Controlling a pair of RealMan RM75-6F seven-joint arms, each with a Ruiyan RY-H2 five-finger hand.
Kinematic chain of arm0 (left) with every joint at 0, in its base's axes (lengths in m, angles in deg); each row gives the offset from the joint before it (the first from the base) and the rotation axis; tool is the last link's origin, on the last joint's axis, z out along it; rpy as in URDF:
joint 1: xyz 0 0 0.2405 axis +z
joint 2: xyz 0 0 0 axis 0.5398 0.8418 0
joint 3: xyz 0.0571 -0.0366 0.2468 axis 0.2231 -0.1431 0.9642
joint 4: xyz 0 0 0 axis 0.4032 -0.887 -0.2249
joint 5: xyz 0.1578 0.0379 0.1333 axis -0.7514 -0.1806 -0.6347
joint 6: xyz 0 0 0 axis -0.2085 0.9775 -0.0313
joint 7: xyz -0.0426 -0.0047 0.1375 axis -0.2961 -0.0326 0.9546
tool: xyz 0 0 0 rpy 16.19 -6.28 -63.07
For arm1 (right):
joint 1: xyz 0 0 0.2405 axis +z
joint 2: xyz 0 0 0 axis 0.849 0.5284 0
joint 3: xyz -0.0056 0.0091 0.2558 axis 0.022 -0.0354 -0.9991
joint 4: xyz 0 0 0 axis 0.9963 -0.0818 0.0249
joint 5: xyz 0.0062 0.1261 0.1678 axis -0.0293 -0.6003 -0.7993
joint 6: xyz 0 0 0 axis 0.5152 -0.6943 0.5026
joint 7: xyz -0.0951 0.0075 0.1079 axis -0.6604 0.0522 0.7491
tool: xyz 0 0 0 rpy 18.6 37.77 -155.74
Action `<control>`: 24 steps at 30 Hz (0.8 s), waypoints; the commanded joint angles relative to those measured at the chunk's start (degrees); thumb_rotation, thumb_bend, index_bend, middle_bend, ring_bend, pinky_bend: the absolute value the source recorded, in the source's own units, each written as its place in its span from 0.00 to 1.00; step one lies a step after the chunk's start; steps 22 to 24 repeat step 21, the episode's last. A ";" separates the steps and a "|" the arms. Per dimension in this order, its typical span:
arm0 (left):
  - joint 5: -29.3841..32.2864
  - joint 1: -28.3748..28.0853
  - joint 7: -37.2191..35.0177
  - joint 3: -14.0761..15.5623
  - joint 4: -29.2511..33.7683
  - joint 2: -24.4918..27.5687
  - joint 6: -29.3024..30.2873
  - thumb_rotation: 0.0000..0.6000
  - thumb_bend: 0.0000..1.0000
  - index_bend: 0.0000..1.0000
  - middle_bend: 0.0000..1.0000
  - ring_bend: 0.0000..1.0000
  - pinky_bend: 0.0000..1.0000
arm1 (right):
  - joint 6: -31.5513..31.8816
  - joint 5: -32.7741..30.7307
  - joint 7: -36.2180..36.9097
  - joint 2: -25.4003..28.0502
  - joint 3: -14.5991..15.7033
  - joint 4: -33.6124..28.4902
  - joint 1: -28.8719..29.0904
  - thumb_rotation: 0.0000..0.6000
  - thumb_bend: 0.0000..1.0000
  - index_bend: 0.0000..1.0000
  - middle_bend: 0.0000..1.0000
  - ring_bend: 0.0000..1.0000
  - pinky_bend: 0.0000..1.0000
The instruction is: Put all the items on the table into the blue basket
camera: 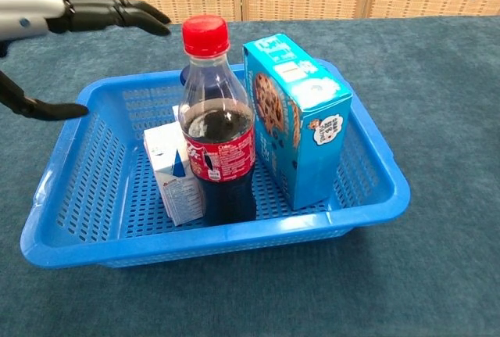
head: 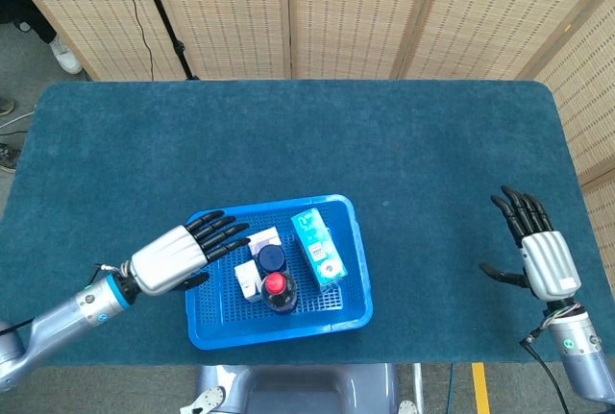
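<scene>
Blue basket, one cola bottle, one cookie box, two small cartons

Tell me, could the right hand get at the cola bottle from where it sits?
Probably not easily: the right hand is open far off by the table's edge, and the cookie box stands between it and the cola bottle inside the basket.

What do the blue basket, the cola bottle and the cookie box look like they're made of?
Blue basket: glossy moulded plastic, judging by its perforated walls. Cola bottle: clear plastic, dark drink showing through, red cap. Cookie box: printed cardboard, probably, with sharp folded edges.
</scene>
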 commanded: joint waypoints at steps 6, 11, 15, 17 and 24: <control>12.96 11.08 1.46 0.65 7.36 9.82 6.75 1.00 0.24 0.00 0.00 0.00 0.00 | 0.92 0.96 -1.47 0.07 0.16 -0.55 -0.11 1.00 0.00 0.04 0.00 0.00 0.03; 19.34 19.03 3.60 1.17 7.46 8.12 12.68 1.00 0.23 0.00 0.00 0.00 0.00 | 3.16 0.78 -7.53 -0.50 -0.64 -0.58 -0.93 1.00 0.00 0.04 0.00 0.00 0.00; 23.45 23.30 5.07 0.46 5.16 4.54 15.77 1.00 0.23 0.00 0.00 0.00 0.00 | 2.88 -0.59 -13.63 -0.42 -1.01 -1.37 -1.50 1.00 0.00 0.01 0.00 0.00 0.00; 25.70 25.72 4.94 -0.22 2.86 2.00 17.71 1.00 0.23 0.00 0.00 0.00 0.00 | 2.03 -1.23 -16.41 0.14 -0.85 -2.93 -1.67 1.00 0.00 0.00 0.00 0.00 0.00; 27.85 28.89 2.88 -1.49 -1.04 -2.29 20.17 1.00 0.23 0.00 0.00 0.00 0.00 | -0.35 -2.77 -20.09 1.70 -0.20 -6.00 -2.02 1.00 0.00 0.00 0.00 0.00 0.00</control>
